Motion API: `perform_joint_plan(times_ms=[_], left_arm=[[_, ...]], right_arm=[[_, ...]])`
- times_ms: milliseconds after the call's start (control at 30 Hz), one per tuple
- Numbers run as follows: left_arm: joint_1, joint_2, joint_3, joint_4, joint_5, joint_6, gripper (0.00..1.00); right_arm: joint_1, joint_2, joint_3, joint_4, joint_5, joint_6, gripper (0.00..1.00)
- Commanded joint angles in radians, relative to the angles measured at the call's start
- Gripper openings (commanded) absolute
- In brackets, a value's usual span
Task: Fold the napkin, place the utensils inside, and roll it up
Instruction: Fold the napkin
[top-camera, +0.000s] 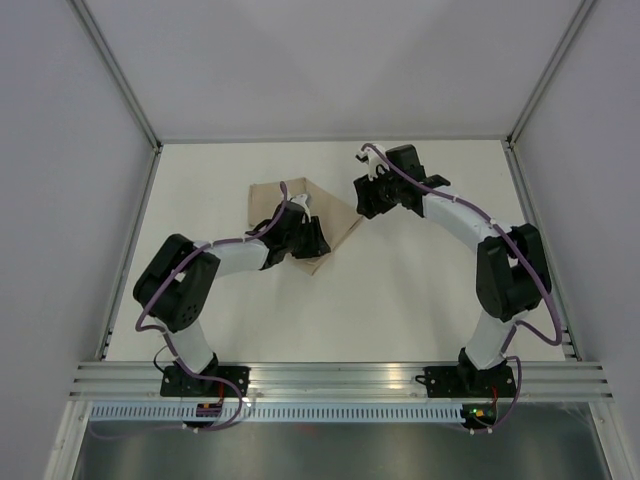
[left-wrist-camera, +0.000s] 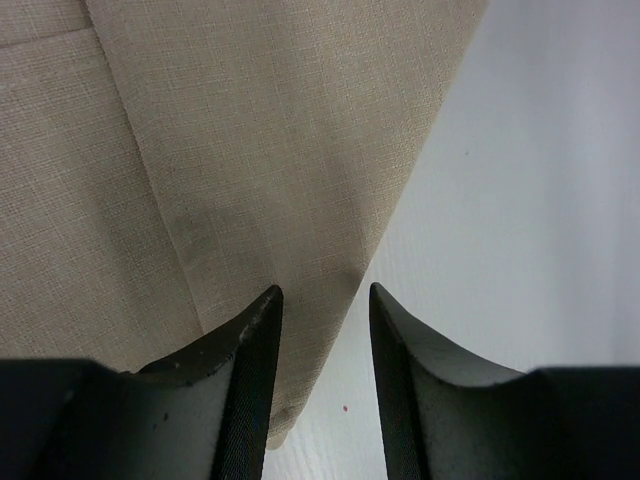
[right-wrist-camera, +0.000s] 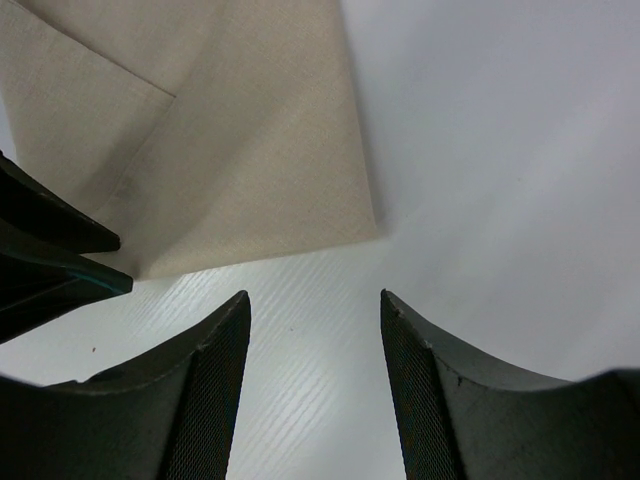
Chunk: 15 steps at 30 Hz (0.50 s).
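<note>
Fingers (left-wrist-camera: 250, 380) of left gripper (left-wrist-camera: 323, 288) part narrowly over napkin (left-wrist-camera: 250, 150) edge; right gripper (right-wrist-camera: 315, 295) wider, empty.

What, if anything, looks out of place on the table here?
Nothing is spilled or torn. The napkin lies askew, folded into uneven overlapping flaps, and is partly covered by the left hand in the top view. No utensil shows in any view; it may be hidden under the hand or the cloth.

Your napkin (top-camera: 338, 228) lies on the tabletop (top-camera: 420, 290), left tool (top-camera: 312, 243) over its near edge, right tool (top-camera: 364, 203) just beside its right corner.
</note>
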Motion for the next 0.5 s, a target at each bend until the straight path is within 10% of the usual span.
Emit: perform_joint_plan(times_ms=[0, 467], left_arm=[[-0.012, 0.026, 0.01, -0.028, -0.05, 0.03, 0.46], [-0.118, -0.047, 0.254, -0.204, -0.255, 0.321, 0.57]], right_arm=[[-0.014, 0.026, 0.071, -0.01, -0.005, 0.012, 0.61], [-0.123, 0.16, 0.271, -0.162, -0.051, 0.029, 0.61]])
